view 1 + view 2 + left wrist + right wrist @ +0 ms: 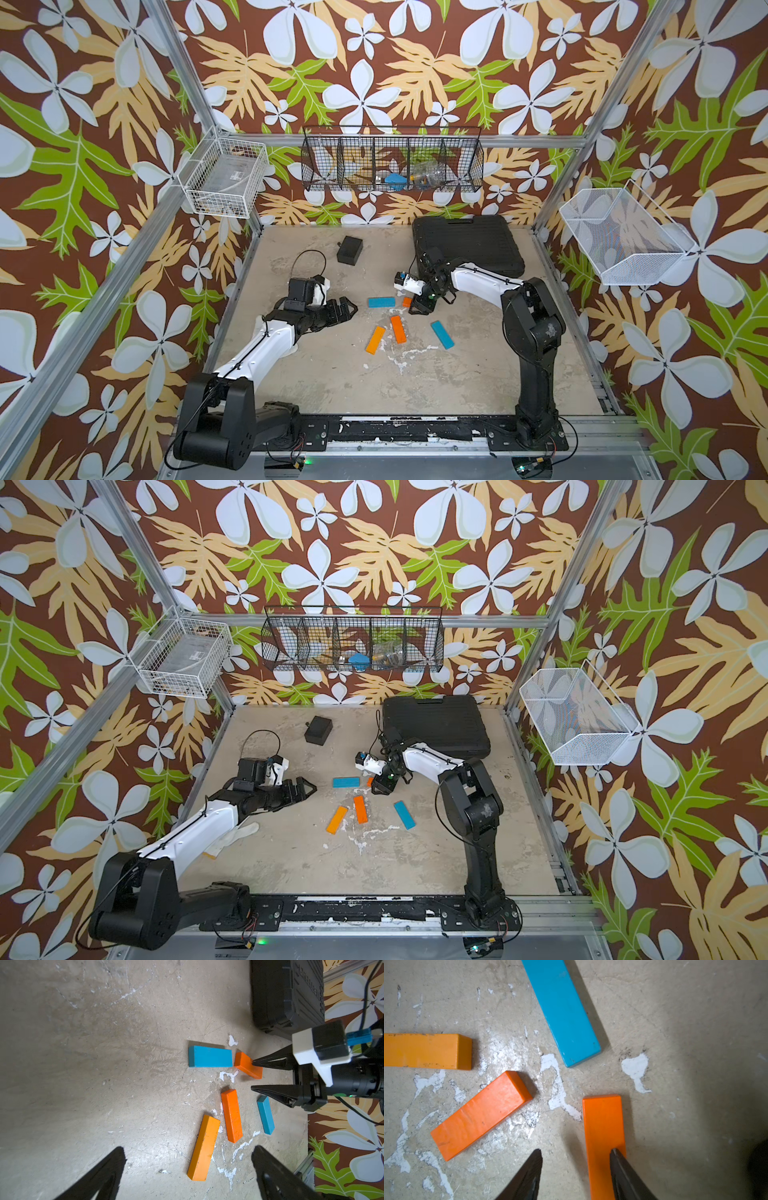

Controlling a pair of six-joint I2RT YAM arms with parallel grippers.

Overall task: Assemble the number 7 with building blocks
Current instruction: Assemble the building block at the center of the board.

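Top-bar step, probably.
Right gripper, jaws apart, is touching orange block at blue block's three o'clock; needs squaring.

The left claw and the right claw are formed of black triangular fingers, slotted with cut-outs and tapered to thin tips. Behind the right claw a white bracket is fitted with a black camera block and a blue plug; a green light is lit nearby. Further behind each claw a white shell is set between black joints. A thin black cable is looped behind the left claw.
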